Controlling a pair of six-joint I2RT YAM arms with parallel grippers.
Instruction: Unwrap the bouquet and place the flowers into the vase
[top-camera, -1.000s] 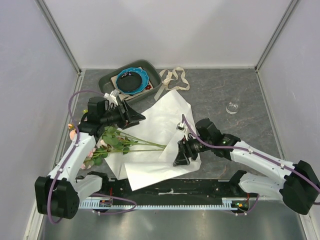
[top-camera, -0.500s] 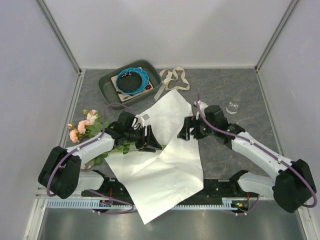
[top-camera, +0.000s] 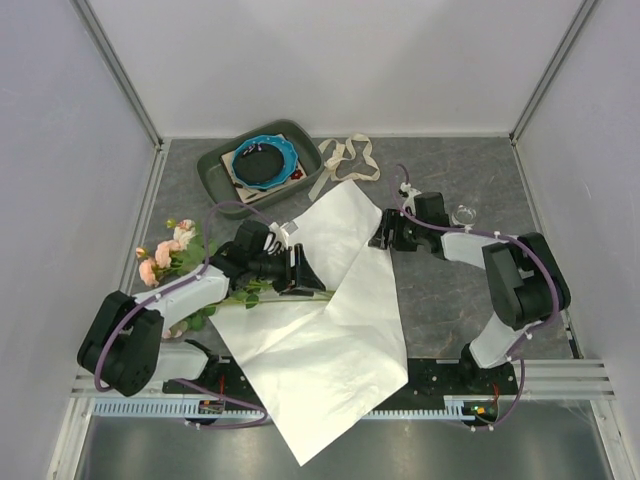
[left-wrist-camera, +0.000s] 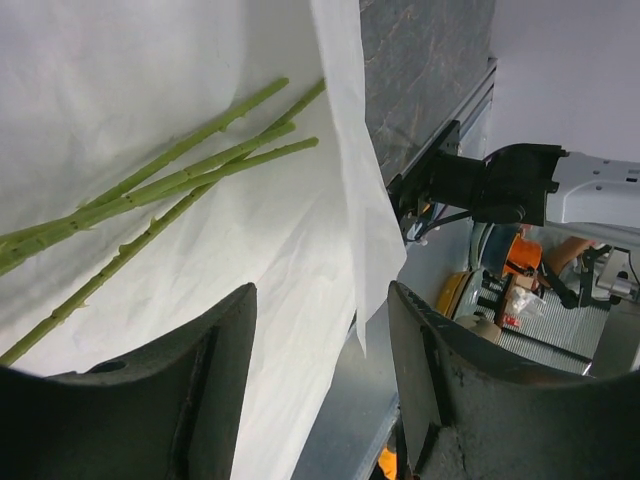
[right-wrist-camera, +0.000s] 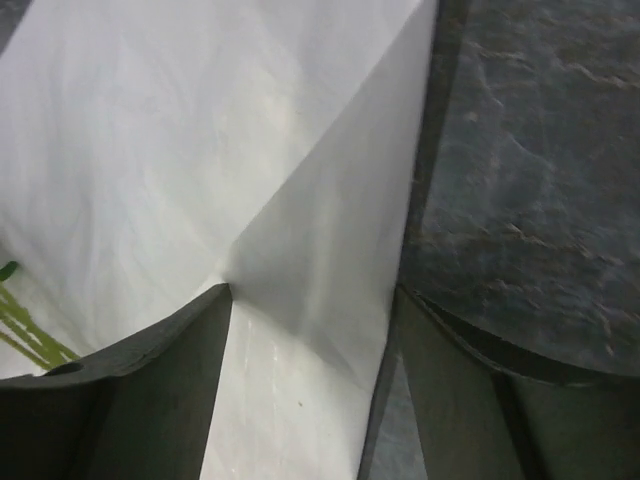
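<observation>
You had the pink-and-cream roses on thin green stems (top-camera: 180, 250) lying unwrapped on the cream-white paper sheet (top-camera: 330, 330), with the left gripper (top-camera: 300, 272) and right gripper (top-camera: 380, 240) both spread empty above it, so next you needed to pinch the stems and carry them to the small clear glass vase (top-camera: 463, 214) at the far right.

1. Shows several thin green stems (left-wrist-camera: 170, 175) lying close together on white paper (left-wrist-camera: 150, 60), cut ends toward the upper right.
2. Shows the left gripper (left-wrist-camera: 320, 400) over the paper, fingers (left-wrist-camera: 215, 400) spread apart, nothing between them.
3. Shows dark mottled tabletop (left-wrist-camera: 430, 60) beyond the paper's edge.
</observation>
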